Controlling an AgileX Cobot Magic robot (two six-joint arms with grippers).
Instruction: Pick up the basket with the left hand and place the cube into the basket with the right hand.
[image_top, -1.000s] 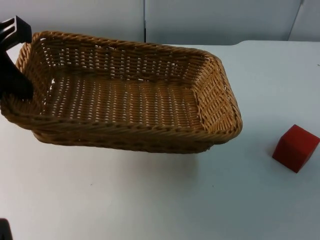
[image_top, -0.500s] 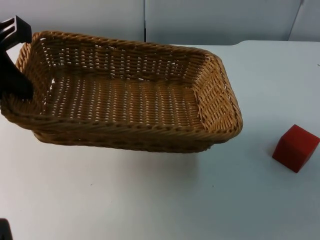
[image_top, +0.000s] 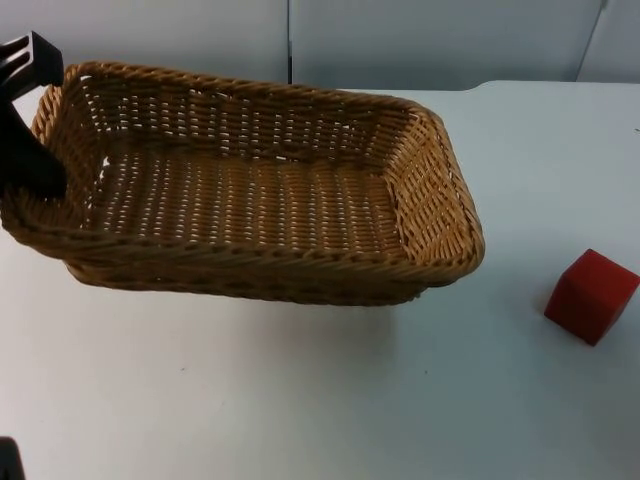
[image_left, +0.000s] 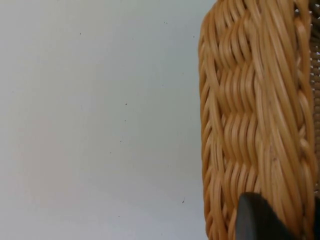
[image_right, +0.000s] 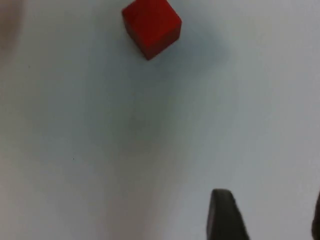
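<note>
The wicker basket (image_top: 250, 190) is the landmark here: a long rectangular tray of tan weave, tilted, with its end toward the left arm raised off the white table (image_top: 300, 400) and a shadow beneath its near wall. The left gripper (image_top: 35, 165) is clamped on the rim at that raised end, one black finger reaching down inside the basket wall; in the left wrist view a dark fingertip (image_left: 257, 220) presses against the outer weave of the basket (image_left: 255, 110), with bare table (image_left: 100, 120) beside it. The red cube (image_top: 591, 296) sits on the table well apart from the basket, off its far end (the end opposite the held one), resting on its own. In the right wrist view the right gripper (image_right: 267, 220) hangs over the table with its fingers spread wide, the cube (image_right: 151, 27) lying ahead of it, untouched.
</note>
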